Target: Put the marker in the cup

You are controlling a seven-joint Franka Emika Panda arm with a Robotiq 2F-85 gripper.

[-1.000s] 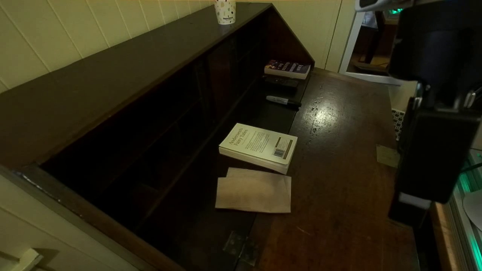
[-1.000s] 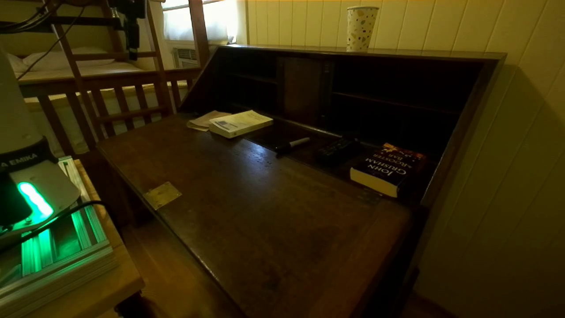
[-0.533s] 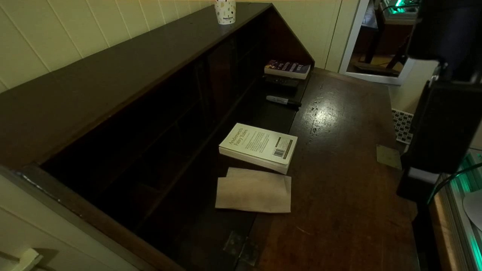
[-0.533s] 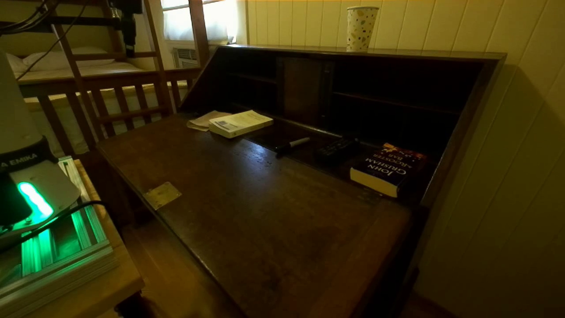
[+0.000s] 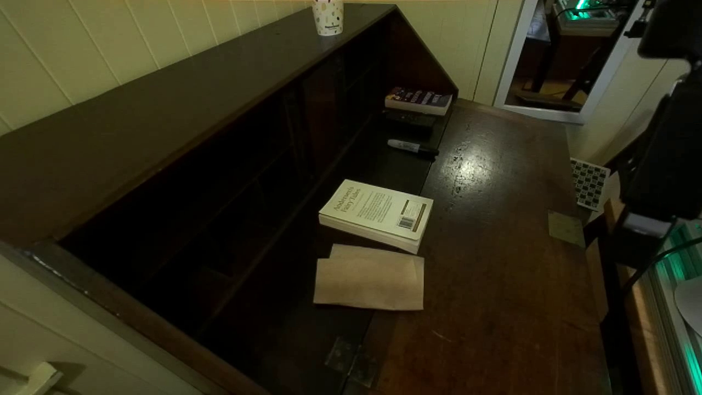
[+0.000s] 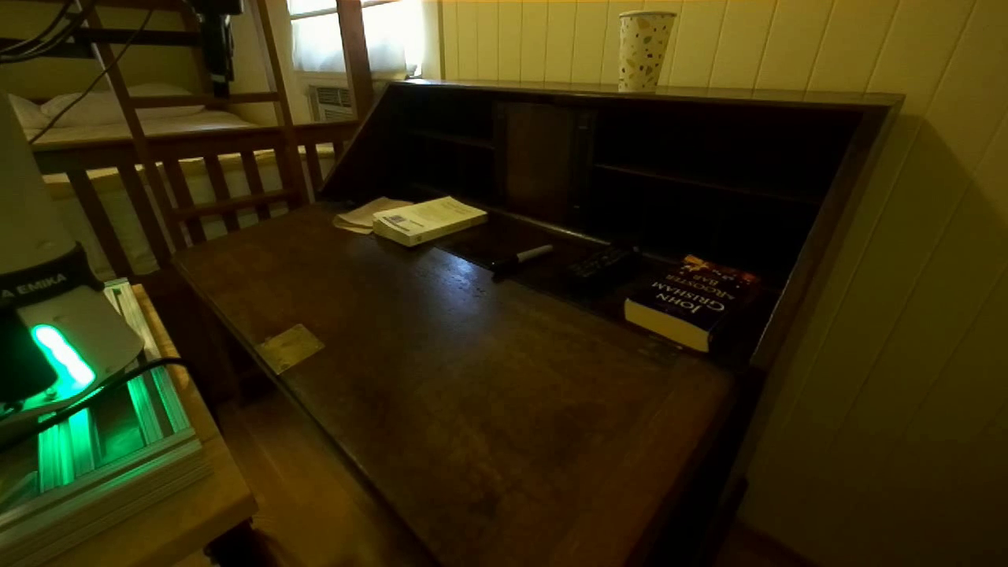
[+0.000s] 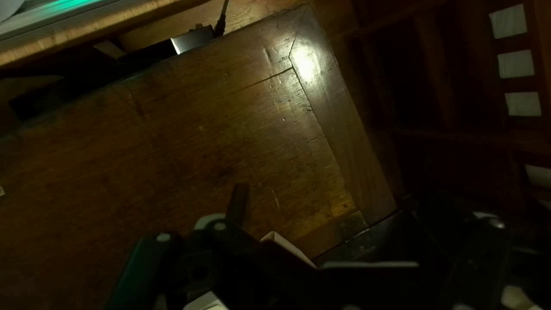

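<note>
The marker [image 5: 412,147], pale at one end and black at the other, lies flat on a dark table [image 5: 504,263]. From it, in an exterior view, the cup [image 5: 329,18] is at eleven o'clock: white with coloured flecks, upright on the high shelf [image 5: 208,82] along the back. At twelve o'clock are a black oblong object [image 5: 408,119], too dark to make out, and just past it a dark-covered book [image 5: 418,101]. A white book [image 5: 377,211] lies flat at seven o'clock, with pale tan paper [image 5: 370,282] just beside it, between six and seven. Near four o'clock, well apart, the pincer [image 5: 640,247] points downward. In the wrist view its jaws stand wide apart, gripping nothing.
</note>
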